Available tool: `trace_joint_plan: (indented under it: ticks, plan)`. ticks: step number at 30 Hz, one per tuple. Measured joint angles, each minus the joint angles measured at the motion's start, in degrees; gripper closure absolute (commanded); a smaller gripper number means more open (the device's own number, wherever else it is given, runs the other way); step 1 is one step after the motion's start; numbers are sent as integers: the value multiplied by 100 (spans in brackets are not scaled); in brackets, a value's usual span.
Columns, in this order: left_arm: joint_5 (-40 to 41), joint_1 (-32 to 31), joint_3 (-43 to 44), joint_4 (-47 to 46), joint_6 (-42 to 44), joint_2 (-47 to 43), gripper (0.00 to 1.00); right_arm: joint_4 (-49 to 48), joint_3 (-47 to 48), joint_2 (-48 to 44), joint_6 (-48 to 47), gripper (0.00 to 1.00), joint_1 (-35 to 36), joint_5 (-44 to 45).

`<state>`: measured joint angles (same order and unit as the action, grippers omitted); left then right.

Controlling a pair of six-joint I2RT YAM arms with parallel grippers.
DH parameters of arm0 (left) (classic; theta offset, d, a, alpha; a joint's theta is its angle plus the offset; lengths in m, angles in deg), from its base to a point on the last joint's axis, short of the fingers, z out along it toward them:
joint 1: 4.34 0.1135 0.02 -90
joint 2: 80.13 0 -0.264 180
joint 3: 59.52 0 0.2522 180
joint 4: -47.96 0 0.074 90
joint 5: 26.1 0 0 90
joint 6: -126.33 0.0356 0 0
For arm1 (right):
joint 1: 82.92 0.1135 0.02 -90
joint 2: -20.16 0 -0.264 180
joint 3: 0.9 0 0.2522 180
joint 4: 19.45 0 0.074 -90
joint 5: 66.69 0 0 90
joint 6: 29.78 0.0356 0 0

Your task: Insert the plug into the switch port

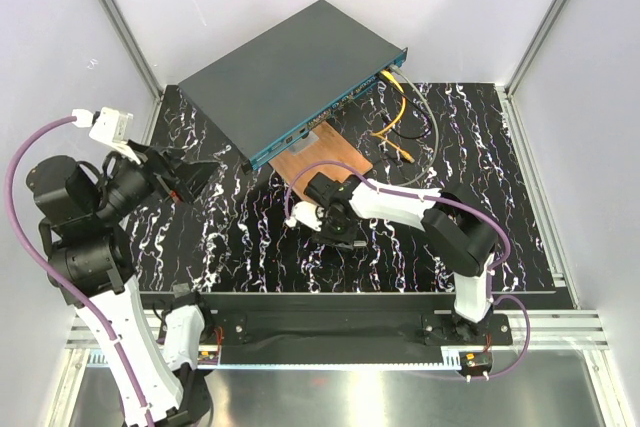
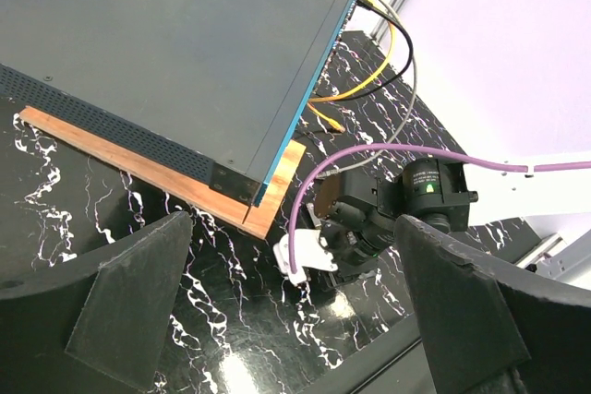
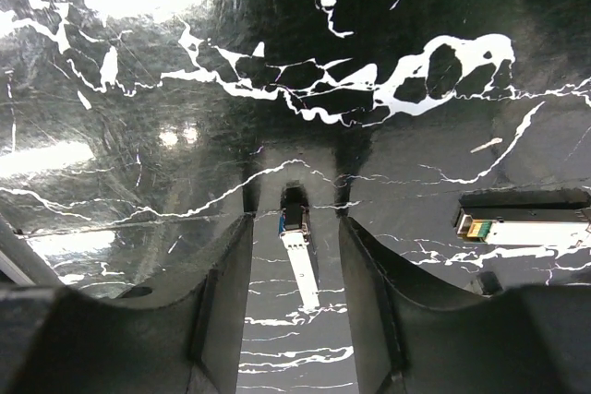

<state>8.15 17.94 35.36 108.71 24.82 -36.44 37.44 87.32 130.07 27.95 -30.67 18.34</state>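
I'm hovering the right claw (image 3: pixel 295 220), spread, around the slim silver metal plug (image 3: pixel 298 260) on the black marbled tabletop (image 3: pixel 138 136), seemingly not touching it, with the left claw (image 2: pixel 294 228) hanging spread too.

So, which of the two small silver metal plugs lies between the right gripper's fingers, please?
The silver blue-tipped plug, lying lengthwise; the green-tipped plug lies crosswise, aside.

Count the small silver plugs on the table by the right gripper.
2. One plug lies inside the right gripper; the other plug lies outside it, at the image's right. Others may be hidden.
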Motion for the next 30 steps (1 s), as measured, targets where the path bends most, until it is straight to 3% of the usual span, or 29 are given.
trace_joint_plan:
  ticks: [4,6,10,16,20,23,30]
  plan:
    - [-2,0,50,-9,11,44,1,33,0,0,-136,52,0,-2]
    - [-11,0,52,-37,7,48,1,39,-9,0,-212,59,0,0]
    - [-24,0,55,-70,0,94,1,42,-87,0,-424,100,0,7]
    - [-59,0,247,-144,-52,304,2,-2,-452,-428,-713,100,0,111]
    - [-138,-2,485,-197,-59,490,3,208,-656,-1766,-1121,100,0,101]
    - [-177,-98,590,-208,-57,636,3,330,-146,-2662,-1250,100,4,-11]
    - [-358,-1169,697,-116,474,918,1,-326,446,-4710,-1233,100,20,-1180]
